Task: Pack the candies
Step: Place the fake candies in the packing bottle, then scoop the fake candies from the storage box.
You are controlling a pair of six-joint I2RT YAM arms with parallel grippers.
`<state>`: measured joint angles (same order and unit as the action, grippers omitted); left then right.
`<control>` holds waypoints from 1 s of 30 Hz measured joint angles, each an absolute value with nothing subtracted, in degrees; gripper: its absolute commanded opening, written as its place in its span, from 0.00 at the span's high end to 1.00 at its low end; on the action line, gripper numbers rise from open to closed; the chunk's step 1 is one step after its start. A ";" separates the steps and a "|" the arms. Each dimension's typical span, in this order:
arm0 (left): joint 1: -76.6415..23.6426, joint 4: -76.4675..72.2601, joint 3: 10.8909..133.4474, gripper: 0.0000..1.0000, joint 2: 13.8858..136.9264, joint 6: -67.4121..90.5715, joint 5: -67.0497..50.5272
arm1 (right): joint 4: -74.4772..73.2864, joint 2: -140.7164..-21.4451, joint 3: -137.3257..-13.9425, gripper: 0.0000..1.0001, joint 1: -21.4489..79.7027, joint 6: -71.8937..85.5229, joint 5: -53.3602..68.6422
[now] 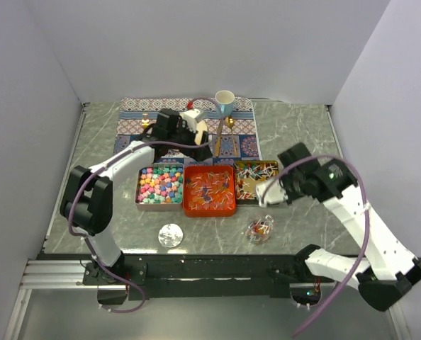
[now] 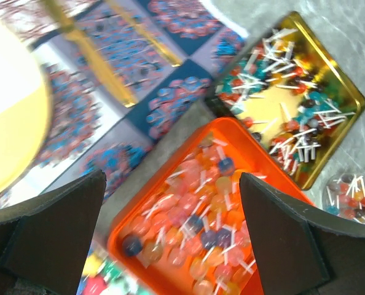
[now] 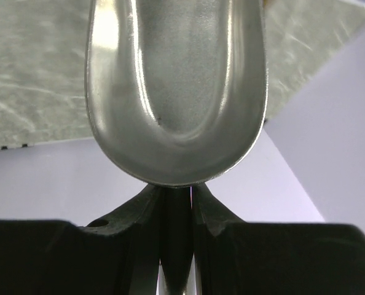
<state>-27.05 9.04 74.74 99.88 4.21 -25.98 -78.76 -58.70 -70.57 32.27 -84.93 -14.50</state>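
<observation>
The candies lie in three tins: pastel lumps (image 1: 160,184) on the left, red-orange lollipops (image 1: 209,189) in the orange tin (image 2: 118,230), and more lollipops (image 1: 256,173) in the gold tin (image 2: 349,92). A few candies sit in a small clear round container (image 1: 259,228), which also shows in the left wrist view (image 2: 353,193). My left gripper (image 1: 198,133) is open and empty, above the patterned mat just behind the orange tin (image 2: 170,239). My right gripper (image 3: 177,196) is shut on the handle of an empty metal scoop (image 3: 176,86), held near the gold tin's front right corner (image 1: 268,193).
A patterned mat (image 1: 239,145) lies behind the tins, with a light blue mug and a gold spoon (image 1: 217,138) on it. A round yellow object (image 2: 10,110) sits by the left gripper. A round clear lid (image 1: 171,235) lies in front of the pastel tin.
</observation>
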 measured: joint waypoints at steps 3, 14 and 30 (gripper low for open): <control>-23.20 10.68 73.89 0.01 97.25 5.15 -26.20 | -77.95 -64.25 -79.92 1.00 30.76 -80.62 -13.98; -12.19 12.34 52.66 0.99 71.09 -6.76 -34.09 | -66.24 -84.60 -88.66 1.00 32.05 -73.60 -9.26; -12.93 14.90 47.83 0.99 83.29 -16.53 -44.38 | -71.57 -108.01 -102.26 1.00 42.68 -74.70 -20.58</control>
<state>-12.93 14.90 47.83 83.29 -16.53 -44.38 -71.57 -108.01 -102.26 42.68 -74.70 -20.58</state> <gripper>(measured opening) 0.021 0.272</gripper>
